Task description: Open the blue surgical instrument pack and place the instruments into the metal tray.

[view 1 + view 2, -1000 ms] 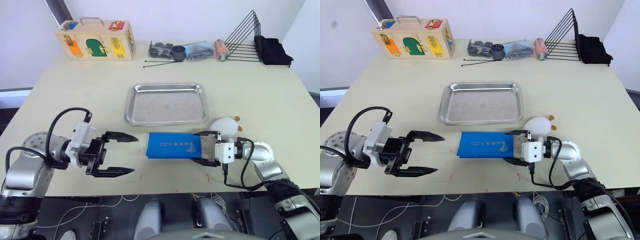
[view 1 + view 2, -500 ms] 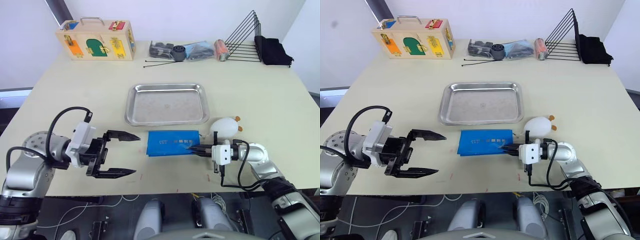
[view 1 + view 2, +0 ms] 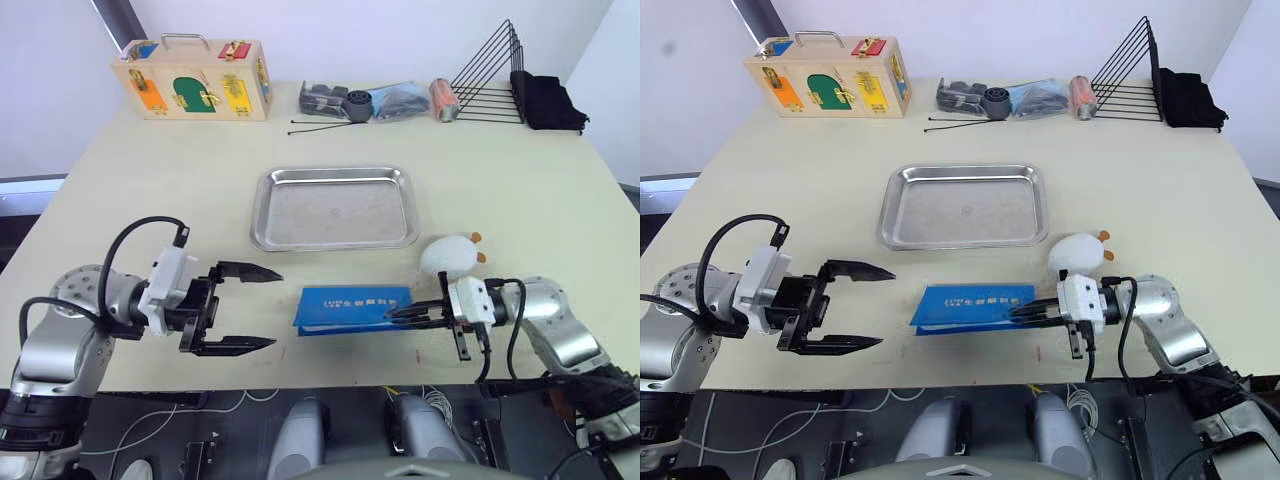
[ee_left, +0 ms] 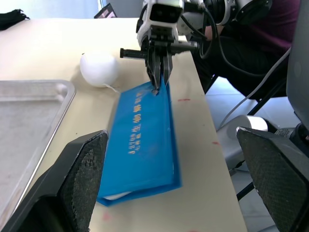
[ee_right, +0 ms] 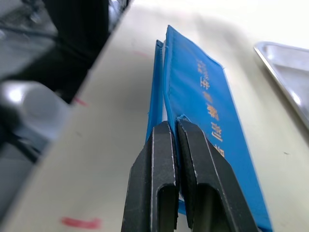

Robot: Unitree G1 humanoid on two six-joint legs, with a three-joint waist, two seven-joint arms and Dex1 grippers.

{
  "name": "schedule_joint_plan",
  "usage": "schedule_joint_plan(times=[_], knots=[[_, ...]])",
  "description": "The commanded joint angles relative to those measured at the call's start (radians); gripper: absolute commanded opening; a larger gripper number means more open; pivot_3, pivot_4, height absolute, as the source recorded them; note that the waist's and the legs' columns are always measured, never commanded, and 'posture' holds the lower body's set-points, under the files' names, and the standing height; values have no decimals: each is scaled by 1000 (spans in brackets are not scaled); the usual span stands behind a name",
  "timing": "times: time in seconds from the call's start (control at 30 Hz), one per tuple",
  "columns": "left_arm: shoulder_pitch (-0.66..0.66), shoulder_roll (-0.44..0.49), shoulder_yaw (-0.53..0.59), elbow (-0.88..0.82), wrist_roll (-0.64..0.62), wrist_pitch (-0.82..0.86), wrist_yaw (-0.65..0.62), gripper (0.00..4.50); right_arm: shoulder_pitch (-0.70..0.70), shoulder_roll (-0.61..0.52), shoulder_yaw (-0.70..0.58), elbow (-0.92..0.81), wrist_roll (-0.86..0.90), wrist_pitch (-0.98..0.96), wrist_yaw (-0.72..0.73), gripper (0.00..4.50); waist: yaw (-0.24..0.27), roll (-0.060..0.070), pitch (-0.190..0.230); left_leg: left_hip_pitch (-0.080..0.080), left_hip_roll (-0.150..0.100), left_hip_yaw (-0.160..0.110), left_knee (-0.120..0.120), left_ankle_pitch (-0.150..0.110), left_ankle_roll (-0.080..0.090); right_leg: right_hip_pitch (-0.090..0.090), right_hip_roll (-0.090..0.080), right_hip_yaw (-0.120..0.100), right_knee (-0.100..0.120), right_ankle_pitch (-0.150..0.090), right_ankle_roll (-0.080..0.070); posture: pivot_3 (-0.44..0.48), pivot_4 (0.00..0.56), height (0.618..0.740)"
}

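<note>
On a beige table (image 3: 150,190) by white walls, the right tool (image 3: 398,313) pinches the blue pack's (image 3: 350,307) edge; the left tool (image 3: 262,309) gapes wide.

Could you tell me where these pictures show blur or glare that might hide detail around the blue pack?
Right wrist view: the right gripper is sharp, while the blue surgical instrument pack softens toward its far end. Left wrist view: the left gripper's fingers are sharp. Left eye view: the metal tray shines mildly, hiding nothing.
</note>
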Motion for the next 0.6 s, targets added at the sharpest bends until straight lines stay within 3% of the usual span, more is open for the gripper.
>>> schedule_joint_plan(times=[0.03, 0.23, 0.6], knots=[[-8, 3, 1, -13, -21, 20, -14, 4500, -68, -29, -37, -43, 119, 258, 9, 100, 1, 0, 0, 0, 0, 0, 0, 0, 0, 0, 0, 0, 0, 0, 0, 0, 150, 740], [-58, -26, -24, 51, 10, 4, -17, 4500, -201, 14, -53, 107, 110, 405, -1, 100, 1, 0, 1, 0, -1, 1, 0, 0, 0, 0, 0, -1, 0, 0, 0, 0, 150, 740], [-158, -151, -59, 208, 33, 7, 49, 4500, -282, 109, -73, 244, 41, 371, 17, 100, -4, 0, 0, -1, -1, 1, 0, 0, 0, 0, 0, -1, 0, 0, 0, 0, 150, 740]])
